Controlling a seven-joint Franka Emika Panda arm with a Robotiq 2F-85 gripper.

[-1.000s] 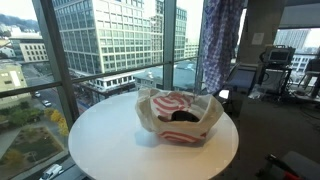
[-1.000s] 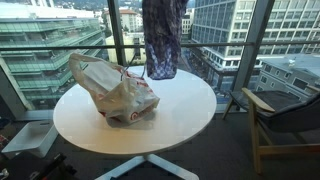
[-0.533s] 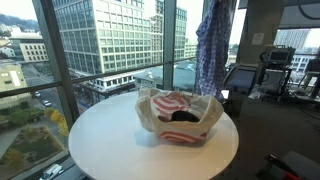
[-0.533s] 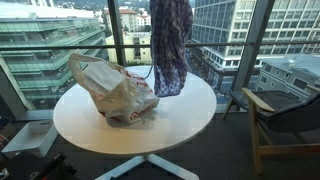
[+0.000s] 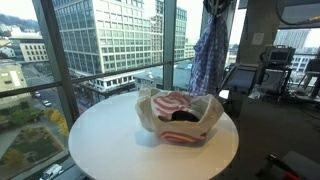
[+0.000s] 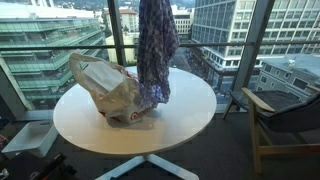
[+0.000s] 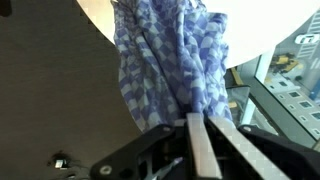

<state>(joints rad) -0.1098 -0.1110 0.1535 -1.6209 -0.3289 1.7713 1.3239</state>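
A round white counter (image 5: 105, 140) stands on a pedestal foot beside floor-to-ceiling windows (image 5: 110, 45), with office towers and a street outside. A wooden armchair (image 6: 285, 115) sits off one side in an exterior view. Carts of equipment (image 5: 275, 65) stand further back in the room.

On the counter, a crumpled plastic bag (image 5: 178, 112) with red print lies a little off the middle, toward the window-side edge. Its mouth is open and something dark shows inside.

Up above, the tool (image 7: 200, 145) has its fingers pressed together on a bunched blue-and-white patterned cloth (image 7: 170, 60). The wrist view shows the fabric gathered right into the grip and trailing away from it. In both exterior views the cloth (image 5: 207, 55) hangs straight down in a long drape from the top of the frame, lifted clear of the counter. Its lower end (image 6: 153, 95) dangles at the bag's rim, on the side nearer the window-side edge. Whether the hem actually touches the bag I cannot tell. The rest of the counter surface is bare white.
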